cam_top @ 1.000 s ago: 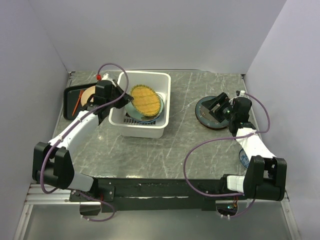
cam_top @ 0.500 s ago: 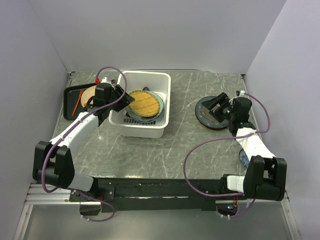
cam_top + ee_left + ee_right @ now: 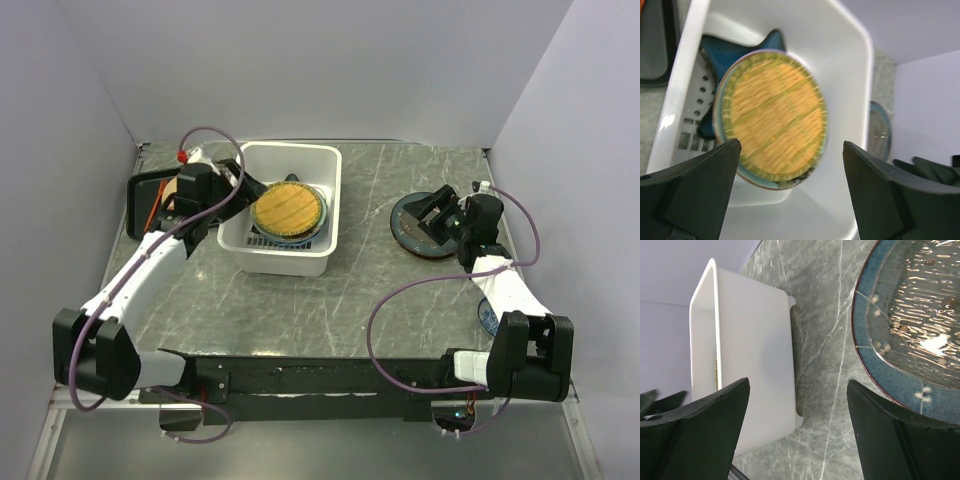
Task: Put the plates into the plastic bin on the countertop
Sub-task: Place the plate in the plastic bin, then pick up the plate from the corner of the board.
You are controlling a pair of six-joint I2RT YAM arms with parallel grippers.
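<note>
Your right end effector [image 3: 437, 213] hangs just over the large dark teal glazed plate [image 3: 420, 232], jaws spread wide with nothing between them, so that arm is the nearer one for this plate. Being round, the plate offers no long axis to line up on. From there the white rectangular plastic bin [image 3: 300, 150] lies well to the left across the grey-green marbled stone table [image 3: 380, 290], its long axis seemingly running away from the bases. Your left end effector [image 3: 790, 147] is wide open and empty at the bin's left wall. Inside, the yellow woven-look dark-rimmed plate [image 3: 772, 120] rests on a round light teal plate, with a blue star-shaped plate [image 3: 771, 41] beneath. 1 tan plate [image 3: 173, 190] sits on the flat black tray [image 3: 140, 205], nearest your left arm.
</note>
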